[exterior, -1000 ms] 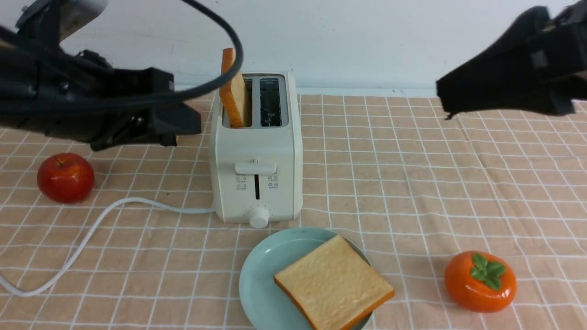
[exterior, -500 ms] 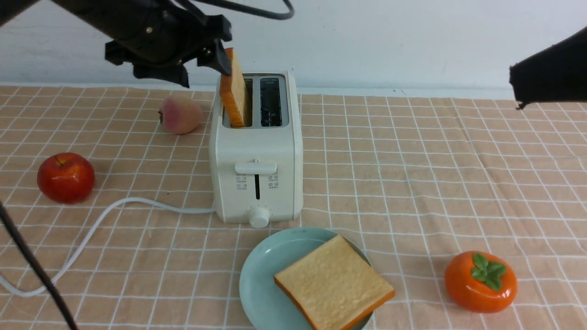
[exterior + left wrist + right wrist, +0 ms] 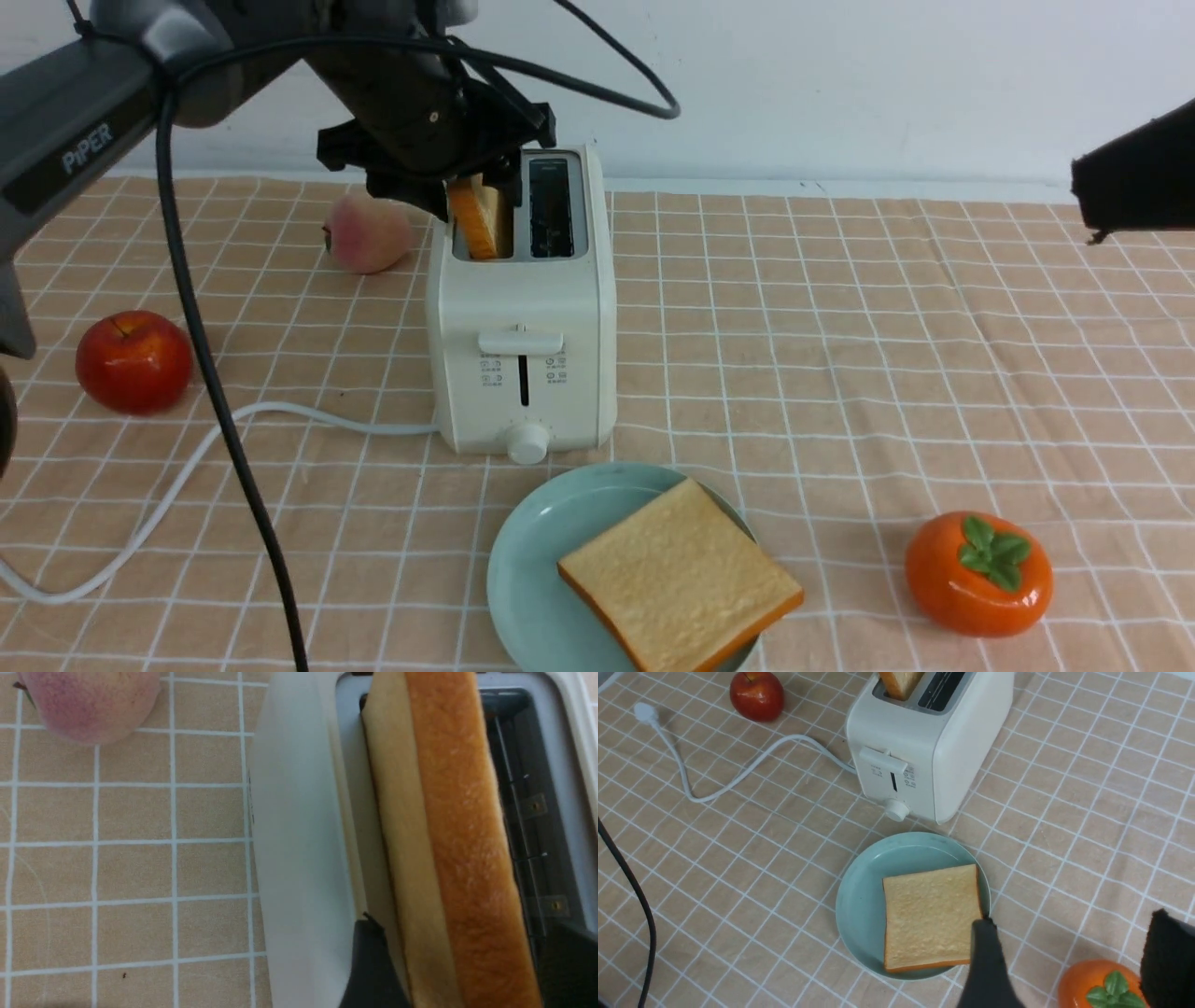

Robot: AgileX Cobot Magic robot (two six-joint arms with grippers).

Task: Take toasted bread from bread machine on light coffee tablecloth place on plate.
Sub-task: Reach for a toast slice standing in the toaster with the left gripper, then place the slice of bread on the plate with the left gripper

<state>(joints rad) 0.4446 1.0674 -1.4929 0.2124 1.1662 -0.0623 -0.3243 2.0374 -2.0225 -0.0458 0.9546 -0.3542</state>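
Left wrist view: the thick, orange-crusted toasted bread slice (image 3: 448,858) stands in the cream-white bread machine's (image 3: 299,858) left slot, straddled by the left gripper (image 3: 465,924); clamping cannot be told. A firm pinch and straight upward pull are advised. The right gripper (image 3: 1071,919) is held spread, empty, to its right.

a light peach-tan tablecloth (image 3: 840,355) with a thin white grid, slightly wrinkled, carries everything. the cream bread machine (image 3: 523,317) stands left of centre, its white cord (image 3: 187,467) curling away to the left. a teal plate (image 3: 532,560) lies just in front of it. a red apple (image 3: 133,361) sits far left, a peach (image 3: 367,233) beside the machine's back left corner, and an orange persimmon (image 3: 977,572) at front right.
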